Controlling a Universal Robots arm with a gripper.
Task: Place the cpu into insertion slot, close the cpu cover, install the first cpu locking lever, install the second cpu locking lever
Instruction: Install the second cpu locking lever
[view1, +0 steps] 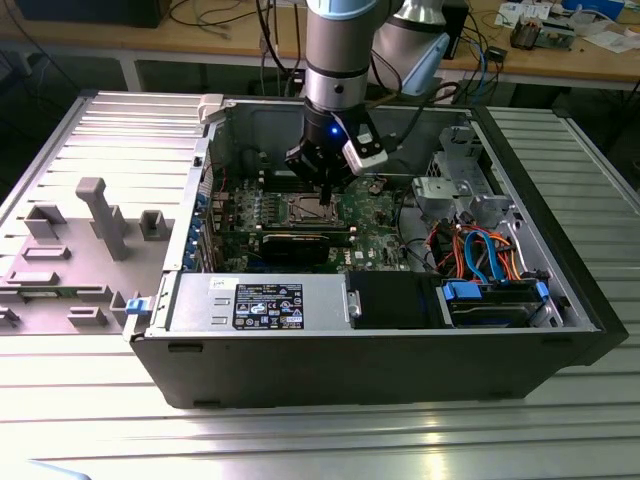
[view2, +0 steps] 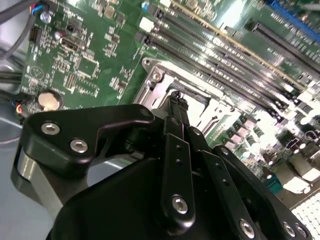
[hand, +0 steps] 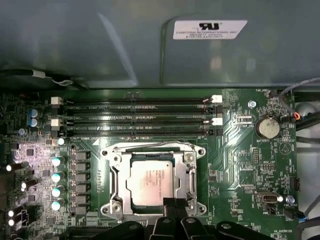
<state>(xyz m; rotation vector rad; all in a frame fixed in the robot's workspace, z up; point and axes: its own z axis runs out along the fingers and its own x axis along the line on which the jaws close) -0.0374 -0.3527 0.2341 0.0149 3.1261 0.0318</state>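
The cpu (hand: 150, 181), a silvery square chip, lies flat in the insertion slot (hand: 113, 208) on the green motherboard. The cpu cover (hand: 188, 176), a silver frame, lies down around the chip, which shows through its window. A thin wire lever (hand: 150, 145) runs along the socket's side nearest the memory slots. My gripper (hand: 175, 203) is shut with nothing in it. Its black tip rests at the socket's edge farthest from the memory slots, also seen in the second wrist view (view2: 176, 100). In the exterior view my gripper (view1: 325, 190) hangs just above the socket (view1: 312, 208) inside the open computer case.
Memory slots (hand: 135, 117) run beside the socket, with a coin battery (hand: 267, 126) further off. A long black card (view1: 300, 243), the power supply (view1: 255, 300), a drive cage (view1: 465, 190) and coloured cables (view1: 480, 250) crowd the case. Case walls (view1: 270, 120) enclose the board.
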